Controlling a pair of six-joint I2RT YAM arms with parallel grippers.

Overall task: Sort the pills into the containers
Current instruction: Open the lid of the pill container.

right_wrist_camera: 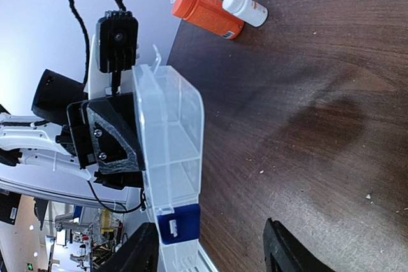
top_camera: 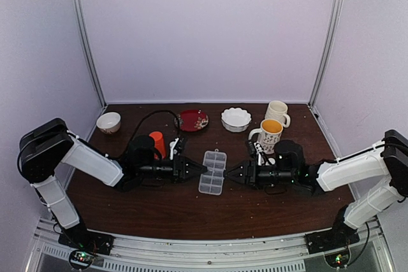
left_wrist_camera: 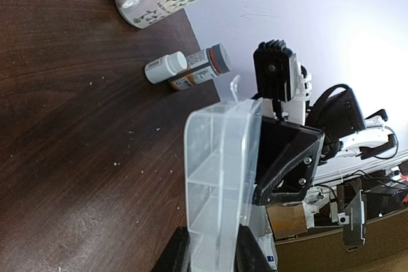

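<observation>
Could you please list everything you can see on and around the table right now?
Clear plastic pill box: one, clear, table centre.
Orange pill bottle: one, orange, left of the box.
Small white bottles: two, white; one by the orange bottle, one by the grey-capped bottle.
Grey-capped bottle with orange label: one, right of the box.
Mugs: two, white, back right; one yellow inside, one behind it.
White scalloped bowl: one, back centre.
Dark red plate: one, back centre.
Small beige bowl: one, back left.
Dark wooden table: one, brown.
Left tool: one, black, shut on the box's left edge.
Right tool: one, black, open at the box's right edge.
</observation>
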